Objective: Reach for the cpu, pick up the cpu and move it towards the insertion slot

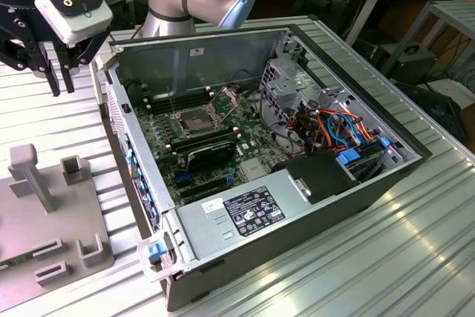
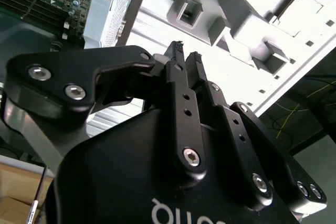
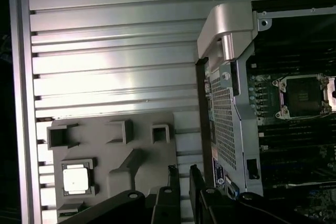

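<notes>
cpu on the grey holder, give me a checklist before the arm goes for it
1. Pale silver square cpu lies flat in the grey plastic holder: ok.
2. Black gripper empty: ok.
3. Gripper centred over cpu: not ok, off to one side.
4. Jaws spread wider than cpu: not ok, narrow gap.
5. Silver-framed square insertion slot bare, no chip: ok.
6. Slot pins straight: cannot tell.
</notes>
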Tool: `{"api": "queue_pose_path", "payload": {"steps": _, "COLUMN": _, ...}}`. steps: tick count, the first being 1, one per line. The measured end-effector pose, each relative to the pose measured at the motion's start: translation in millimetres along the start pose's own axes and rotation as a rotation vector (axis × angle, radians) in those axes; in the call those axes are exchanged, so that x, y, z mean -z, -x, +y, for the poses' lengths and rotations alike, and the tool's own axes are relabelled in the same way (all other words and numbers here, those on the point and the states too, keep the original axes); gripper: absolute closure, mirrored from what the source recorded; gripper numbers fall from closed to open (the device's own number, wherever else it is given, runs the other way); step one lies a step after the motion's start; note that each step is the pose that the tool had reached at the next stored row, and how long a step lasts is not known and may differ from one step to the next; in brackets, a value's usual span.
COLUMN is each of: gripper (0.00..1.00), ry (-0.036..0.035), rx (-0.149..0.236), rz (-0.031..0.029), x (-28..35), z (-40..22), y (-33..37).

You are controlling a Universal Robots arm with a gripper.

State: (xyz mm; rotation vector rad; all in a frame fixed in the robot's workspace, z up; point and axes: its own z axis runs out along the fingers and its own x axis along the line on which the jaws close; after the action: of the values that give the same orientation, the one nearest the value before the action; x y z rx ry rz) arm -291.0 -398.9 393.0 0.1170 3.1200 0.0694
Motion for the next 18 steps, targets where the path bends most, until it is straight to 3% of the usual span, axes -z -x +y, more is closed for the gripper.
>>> {"api": "queue_pose_path", "payload": {"steps": 3, "gripper": 0.77, "ry": 0.0000, "rx": 0.000, "rz": 0.0000, "x": 0.1, "z": -0.3, "y": -4.6}}
{"api": "queue_pose_path", "payload": {"steps": 14, "gripper": 0.77, "ry": 0.0000, "rx": 0.000, "rz": -0.0001, "x": 0.6, "z": -2.4, "y": -32.1}}
{"api": "queue_pose_path", "payload": {"steps": 18, "gripper": 0.77, "ry": 0.0000, "rx": 0.000, "rz": 0.0000, "x": 0.7, "z": -2.5, "y": -33.2}}
